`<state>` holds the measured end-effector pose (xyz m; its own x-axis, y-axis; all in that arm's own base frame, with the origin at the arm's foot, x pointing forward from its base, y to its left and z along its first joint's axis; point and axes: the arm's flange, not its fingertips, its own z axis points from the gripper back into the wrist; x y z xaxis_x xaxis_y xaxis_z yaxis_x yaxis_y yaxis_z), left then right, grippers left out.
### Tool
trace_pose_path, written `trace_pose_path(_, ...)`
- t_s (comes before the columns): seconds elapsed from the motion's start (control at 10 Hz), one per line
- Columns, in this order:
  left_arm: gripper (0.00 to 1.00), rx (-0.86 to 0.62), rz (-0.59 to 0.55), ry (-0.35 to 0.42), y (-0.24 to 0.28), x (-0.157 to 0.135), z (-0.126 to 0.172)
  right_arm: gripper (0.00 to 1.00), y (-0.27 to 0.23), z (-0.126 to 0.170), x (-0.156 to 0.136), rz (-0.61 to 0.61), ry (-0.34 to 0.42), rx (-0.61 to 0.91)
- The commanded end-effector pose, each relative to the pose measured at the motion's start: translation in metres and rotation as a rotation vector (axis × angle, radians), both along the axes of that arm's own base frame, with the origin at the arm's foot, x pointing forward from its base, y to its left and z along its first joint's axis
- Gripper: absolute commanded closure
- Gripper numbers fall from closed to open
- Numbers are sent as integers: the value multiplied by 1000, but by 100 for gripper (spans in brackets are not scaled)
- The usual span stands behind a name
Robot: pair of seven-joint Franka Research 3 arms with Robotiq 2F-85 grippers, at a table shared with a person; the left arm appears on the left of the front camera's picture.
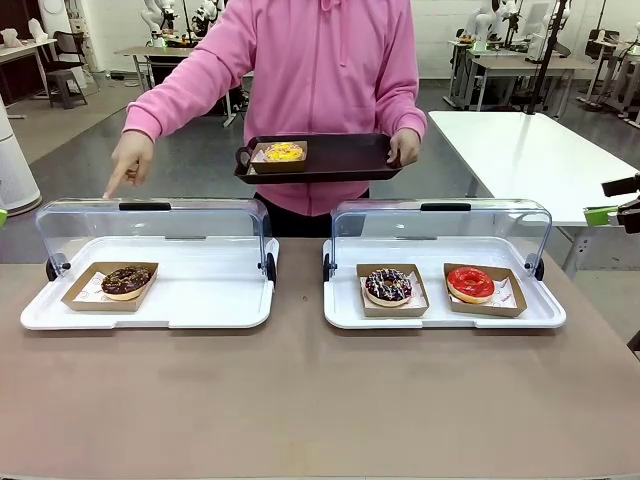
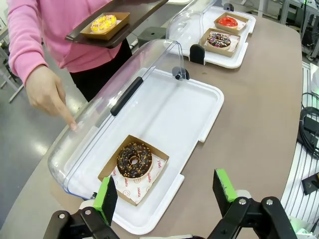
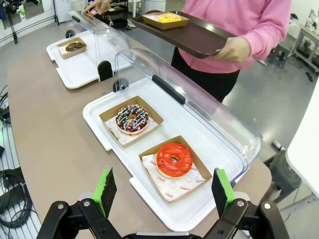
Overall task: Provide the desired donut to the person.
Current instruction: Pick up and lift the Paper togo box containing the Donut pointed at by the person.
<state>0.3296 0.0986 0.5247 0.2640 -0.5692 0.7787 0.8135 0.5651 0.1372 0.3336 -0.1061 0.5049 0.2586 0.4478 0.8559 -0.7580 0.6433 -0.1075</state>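
Selection step: the person's hand (image 1: 130,158) pointed just behind the choc donut (image 1: 126,281). Your L gripper (image 2: 167,191) hung near it, R gripper (image 3: 164,191) well apart; both spread wide, empty. Next, likely: L grips its carton (image 2: 144,185).

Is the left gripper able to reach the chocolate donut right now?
Probably yes: the lid is swung back, the open left gripper hangs off to the side of the chocolate donut, and the person's hand is at the lid's far side.
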Motion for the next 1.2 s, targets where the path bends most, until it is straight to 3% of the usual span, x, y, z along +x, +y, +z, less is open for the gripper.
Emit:
trace_pose_path(0.0, 0, -14, -10, -10, 1, -1, 1, 0, 0, -3, 4, 13, -14, 21)
trace_pose_path(0.1, 0, 0, 0, 0, 0, 0, 0, 0, 0, -3, 4, 13, -14, 21)
trace_pose_path(0.4, 0, 358, -188, 199, -49, 32, -10, 0, 0, -3, 4, 13, -14, 21)
trace_pose_path(0.7, 0, 647, -366, 321, -67, 57, -60, 0, 0, -3, 4, 13, -14, 21)
trace_pose_path(0.9, 0, 695, -464, 347, -66, 65, -94, 0, 0, -3, 4, 13, -14, 21)
trace_pose_path(1.1, 0, 676, -469, 328, -58, 79, -129, 0, 0, -3, 4, 13, -14, 21)
